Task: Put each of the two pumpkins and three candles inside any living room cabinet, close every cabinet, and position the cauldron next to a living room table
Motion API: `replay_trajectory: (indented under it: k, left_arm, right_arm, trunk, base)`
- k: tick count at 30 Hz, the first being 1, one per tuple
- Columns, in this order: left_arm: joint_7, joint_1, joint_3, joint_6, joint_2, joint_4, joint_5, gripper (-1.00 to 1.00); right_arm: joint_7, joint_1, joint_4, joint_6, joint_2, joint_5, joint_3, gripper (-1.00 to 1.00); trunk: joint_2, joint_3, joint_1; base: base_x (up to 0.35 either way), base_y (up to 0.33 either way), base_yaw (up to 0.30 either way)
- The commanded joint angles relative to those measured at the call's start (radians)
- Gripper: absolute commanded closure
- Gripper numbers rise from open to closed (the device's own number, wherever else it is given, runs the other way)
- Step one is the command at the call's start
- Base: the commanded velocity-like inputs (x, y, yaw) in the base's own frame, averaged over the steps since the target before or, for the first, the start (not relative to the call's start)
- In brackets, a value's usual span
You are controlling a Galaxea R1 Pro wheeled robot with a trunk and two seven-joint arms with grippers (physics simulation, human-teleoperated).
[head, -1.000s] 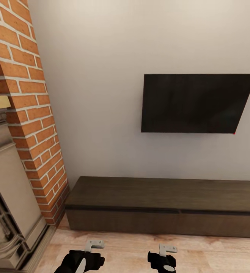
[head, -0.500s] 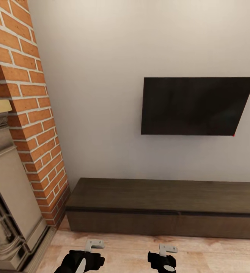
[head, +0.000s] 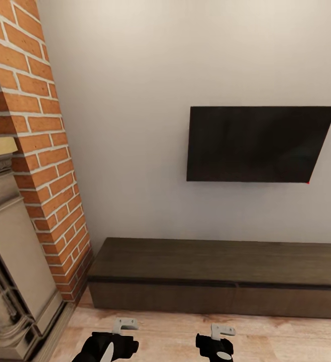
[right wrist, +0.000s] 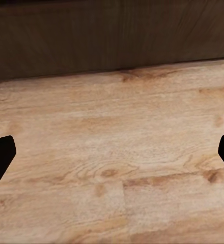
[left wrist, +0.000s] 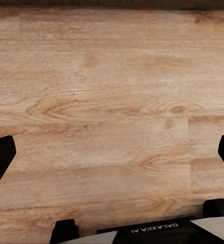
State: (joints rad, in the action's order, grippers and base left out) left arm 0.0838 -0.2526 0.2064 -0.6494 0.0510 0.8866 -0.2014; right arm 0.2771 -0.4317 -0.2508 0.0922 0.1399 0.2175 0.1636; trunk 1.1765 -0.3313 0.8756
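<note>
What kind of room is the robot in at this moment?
Most likely a living room: a black TV hangs on the pale wall above a long, low dark wood cabinet, with a red brick chimney and stone fireplace alongside, over light plank flooring.

cabinet (head: 220,276) | long, low, dark brown | fronts flush | against wall

Cabinet (head: 220,276): right end cut off by head view's edge; drawer interiors hidden behind shut fronts.
Fireplace (head: 9,271): left part and base cropped.
Chimney (head: 39,151): top cropped.
Left gripper (left wrist: 112,152), right gripper (right wrist: 112,152): only dark fingertips at wrist-view edges; arms cropped in head view.
</note>
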Motion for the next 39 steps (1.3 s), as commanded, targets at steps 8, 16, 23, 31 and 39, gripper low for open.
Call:
replay_trajectory:
  k: [8, 16, 23, 31, 39]
  left_arm:
    - [0.010, -0.001, 0.002, -0.003, 0.000, 0.000, -0.010, -1.00]
    - [0.014, -0.001, 0.003, -0.003, 0.000, -0.001, -0.010, -1.00]
    - [0.016, -0.001, 0.004, -0.003, 0.000, -0.001, -0.010, -1.00]
    - [0.016, -0.001, 0.004, -0.003, 0.000, -0.001, -0.010, -1.00]
    - [0.016, -0.001, 0.004, -0.002, 0.000, -0.002, -0.010, -1.00]
  right_arm:
    - [0.005, -0.001, 0.001, 0.004, 0.000, 0.011, 0.007, -1.00]
    - [0.005, -0.001, 0.001, 0.004, 0.000, 0.011, 0.007, -1.00]
    - [0.005, -0.001, 0.001, 0.004, 0.000, 0.011, 0.008, -1.00]
    - [0.005, -0.001, 0.001, 0.005, 0.000, 0.011, 0.008, -1.00]
    - [0.005, -0.001, 0.001, 0.006, 0.000, 0.011, 0.008, -1.00]
  trunk:
    - [-0.055, 0.024, -0.031]
    - [-0.111, 0.049, -0.061]
    - [-0.160, 0.071, -0.088]
    - [-0.216, 0.096, -0.119]
    - [-0.272, 0.121, -0.150]
  base:
    - [0.000, 0.000, 0.000]
    - [0.000, 0.000, 0.000]
    - [0.000, 0.000, 0.000]
    - [0.000, 0.000, 0.000]
    - [0.000, 0.000, 0.000]
